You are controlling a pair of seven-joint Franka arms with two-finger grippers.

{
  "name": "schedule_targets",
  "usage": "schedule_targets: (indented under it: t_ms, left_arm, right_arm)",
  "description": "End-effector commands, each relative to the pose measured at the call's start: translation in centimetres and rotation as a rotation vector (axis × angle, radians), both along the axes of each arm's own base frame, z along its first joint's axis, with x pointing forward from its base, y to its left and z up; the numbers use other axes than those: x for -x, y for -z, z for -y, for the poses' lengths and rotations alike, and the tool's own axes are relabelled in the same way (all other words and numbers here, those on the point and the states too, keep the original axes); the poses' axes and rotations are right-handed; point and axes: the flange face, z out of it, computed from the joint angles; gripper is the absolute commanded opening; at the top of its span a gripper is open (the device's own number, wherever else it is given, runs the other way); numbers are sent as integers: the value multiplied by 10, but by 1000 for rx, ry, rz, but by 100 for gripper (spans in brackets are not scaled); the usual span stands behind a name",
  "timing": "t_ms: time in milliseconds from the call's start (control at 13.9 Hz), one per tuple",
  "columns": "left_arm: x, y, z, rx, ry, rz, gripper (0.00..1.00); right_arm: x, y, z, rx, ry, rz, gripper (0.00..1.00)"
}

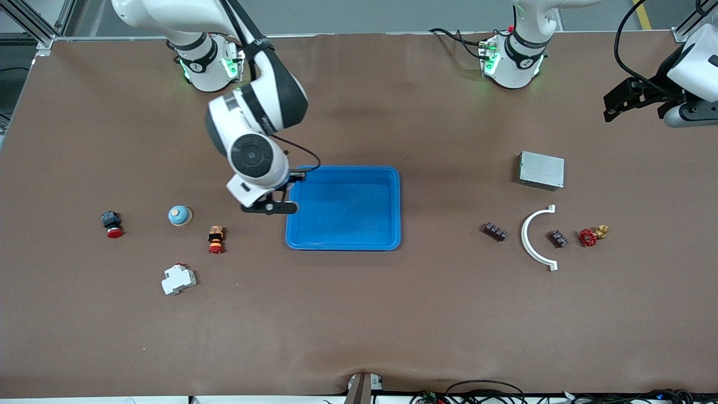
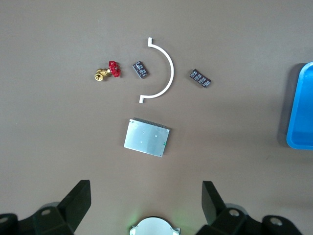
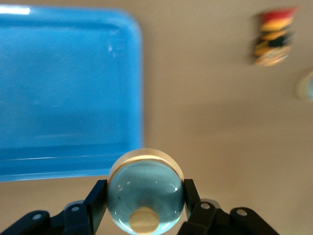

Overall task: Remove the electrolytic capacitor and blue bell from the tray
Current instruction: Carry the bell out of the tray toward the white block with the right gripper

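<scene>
right gripper (image 3: 145, 203) | front view mid-frame, over worktop (image 1: 359, 314) just beside blue tray (image 1: 343, 244), at the tray's edge toward the right arm's end | fingers (image 3: 96, 200) clamped on teal bell (image 3: 145, 193) | second bell (image 1: 180, 215) on worktop nearer right arm's end | left gripper (image 2: 146, 205) waits, upper frame corner at left arm's end, fingers spread wide, holding nothing

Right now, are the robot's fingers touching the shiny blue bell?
Touching. The right wrist view shows the right gripper with its fingers pressed against both sides of the bell, held beside the blue tray.
</scene>
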Motion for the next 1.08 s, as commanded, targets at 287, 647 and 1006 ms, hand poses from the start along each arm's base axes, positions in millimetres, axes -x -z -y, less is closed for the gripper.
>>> schedule_targets:
  t_ms: [287,647,1006]
  left_arm:
    - [1,-8,-15,19,-29,13,100]
    - [-1,-5,-16,19,-32,13,100]
    - [0,-3,-15,19,-31,7,100]
  right_arm:
    - [-67,-35,144,-74,-307,-1,20]
    - [-99,-22,241,-146,-498,42,20]
    - [-125,19,319,-172,-695,66,20]
